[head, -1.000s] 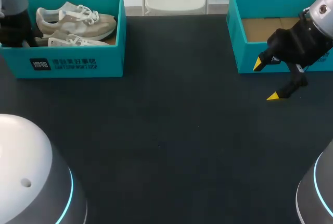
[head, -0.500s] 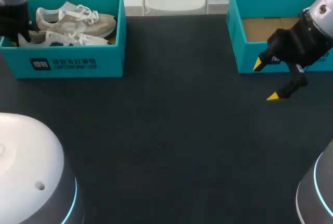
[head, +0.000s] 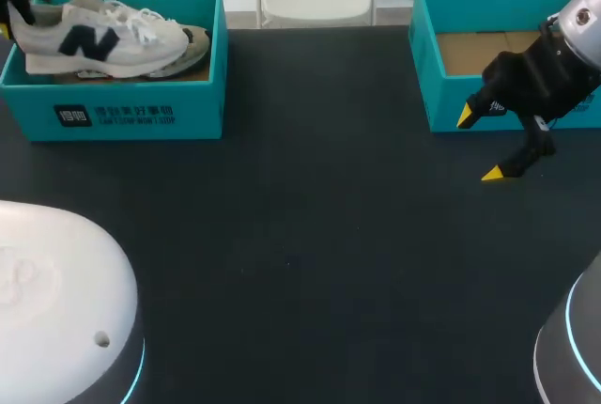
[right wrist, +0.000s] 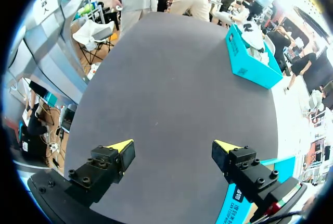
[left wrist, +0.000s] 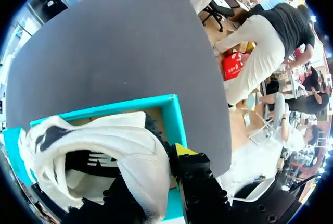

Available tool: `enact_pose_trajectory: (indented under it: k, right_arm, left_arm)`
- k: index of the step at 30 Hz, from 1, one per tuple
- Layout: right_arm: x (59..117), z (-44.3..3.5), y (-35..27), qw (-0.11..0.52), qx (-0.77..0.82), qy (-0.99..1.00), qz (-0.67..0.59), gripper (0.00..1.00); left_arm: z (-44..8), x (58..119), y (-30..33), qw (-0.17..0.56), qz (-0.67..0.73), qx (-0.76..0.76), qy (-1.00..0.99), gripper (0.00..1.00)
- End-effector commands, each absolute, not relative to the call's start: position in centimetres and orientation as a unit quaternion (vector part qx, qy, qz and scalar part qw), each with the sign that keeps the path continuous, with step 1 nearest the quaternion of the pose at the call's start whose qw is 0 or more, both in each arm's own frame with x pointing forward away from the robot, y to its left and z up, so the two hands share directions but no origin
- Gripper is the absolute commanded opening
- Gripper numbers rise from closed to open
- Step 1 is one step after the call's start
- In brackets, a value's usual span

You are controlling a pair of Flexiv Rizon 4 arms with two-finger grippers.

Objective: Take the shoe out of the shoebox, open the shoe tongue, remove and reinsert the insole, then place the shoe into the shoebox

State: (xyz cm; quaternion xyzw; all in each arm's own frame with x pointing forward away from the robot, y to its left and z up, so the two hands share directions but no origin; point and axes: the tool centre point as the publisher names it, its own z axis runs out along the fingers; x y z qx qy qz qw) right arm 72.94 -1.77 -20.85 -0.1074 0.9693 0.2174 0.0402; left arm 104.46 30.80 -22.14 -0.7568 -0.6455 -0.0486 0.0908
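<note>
The left gripper point(left wrist: 148, 171) is clamped on the heel of the white shoe point(head: 103, 39), over the far left shoebox point(head: 131, 115) (toe pointing right). The right gripper point(right wrist: 173, 146) holds its fingers apart above the table point(head: 310, 235).

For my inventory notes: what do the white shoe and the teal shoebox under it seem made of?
Shoe: probably soft textile or mesh, matte white with a dark logo; its upper looks creased and folded. Shoebox: likely cardboard, smooth teal outside, raw brown inside at the floor.
</note>
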Motion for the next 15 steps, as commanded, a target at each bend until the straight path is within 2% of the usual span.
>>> enact_pose_trajectory:
  k: [1, 7, 15]
  right_arm:
    - [73.0, -21.0, -1.7, 0.040, -0.107, 0.970, 0.216, 1.00]
    - [73.0, -21.0, -1.7, 0.040, -0.107, 0.970, 0.216, 1.00]
    - [73.0, -21.0, -1.7, 0.040, -0.107, 0.970, 0.216, 1.00]
  left_arm:
    - [-16.8, 104.6, 30.7, 0.094, -0.052, -0.749, -0.654, 0.00]
    - [-13.7, 104.4, 31.3, 0.085, -0.037, -0.739, -0.667, 0.00]
    - [-13.7, 104.4, 31.3, 0.085, -0.037, -0.739, -0.667, 0.00]
